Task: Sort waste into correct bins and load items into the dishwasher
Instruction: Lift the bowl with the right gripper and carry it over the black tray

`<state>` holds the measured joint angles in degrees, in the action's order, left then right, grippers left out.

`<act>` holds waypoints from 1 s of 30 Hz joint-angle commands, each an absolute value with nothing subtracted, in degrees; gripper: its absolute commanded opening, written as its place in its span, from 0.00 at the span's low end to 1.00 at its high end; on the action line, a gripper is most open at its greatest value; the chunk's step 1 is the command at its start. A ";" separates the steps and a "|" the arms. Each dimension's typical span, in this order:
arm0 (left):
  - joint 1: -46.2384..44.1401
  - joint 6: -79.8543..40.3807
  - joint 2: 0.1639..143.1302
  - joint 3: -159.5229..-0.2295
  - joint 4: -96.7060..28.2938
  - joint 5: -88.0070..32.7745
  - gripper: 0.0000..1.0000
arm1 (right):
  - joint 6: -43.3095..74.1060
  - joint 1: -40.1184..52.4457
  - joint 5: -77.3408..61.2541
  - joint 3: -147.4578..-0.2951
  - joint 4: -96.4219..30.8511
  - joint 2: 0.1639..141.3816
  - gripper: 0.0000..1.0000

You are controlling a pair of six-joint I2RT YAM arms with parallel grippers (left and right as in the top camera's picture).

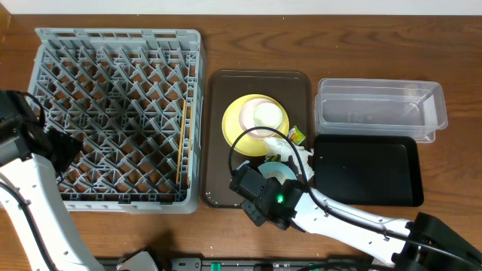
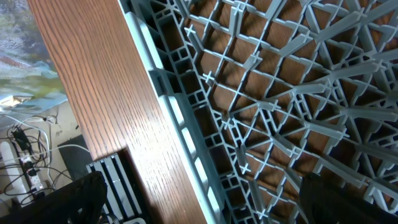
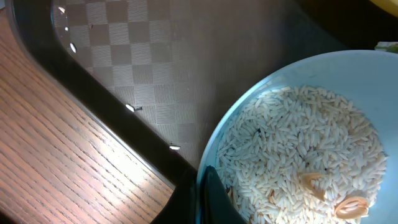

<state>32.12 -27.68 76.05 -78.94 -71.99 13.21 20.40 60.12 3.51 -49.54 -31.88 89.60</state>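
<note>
The left jaws gape wide and empty over the left edge of the large square grey plastic dish rack (image 1: 117, 117) on the wooden table (image 1: 226, 30). On the dark-brown serving tray (image 1: 218, 150), the right jaws sit at the rim of the light-blue bowl (image 3: 348, 68) of whitish rice (image 3: 298, 143); whether they grip it cannot be told.

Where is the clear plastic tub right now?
Overhead view, upper right: the clear tub sits just above the black tray and right of the brown serving tray, on the robot's right side.
</note>
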 commanded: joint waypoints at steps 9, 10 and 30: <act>32.40 -28.40 75.85 -79.00 -72.23 13.06 1.00 | 20.73 60.73 2.09 -52.51 -32.67 87.05 0.01; 32.40 -28.40 75.85 -79.00 -72.23 13.06 1.00 | 20.75 60.60 2.09 -53.39 -33.10 86.24 0.01; 32.40 -28.40 75.88 -79.00 -72.23 13.06 1.00 | 22.48 39.00 -3.38 -63.59 -53.41 69.36 0.01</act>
<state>32.12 -27.68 76.05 -78.94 -71.99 13.19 21.67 44.01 0.12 -62.30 -52.69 72.62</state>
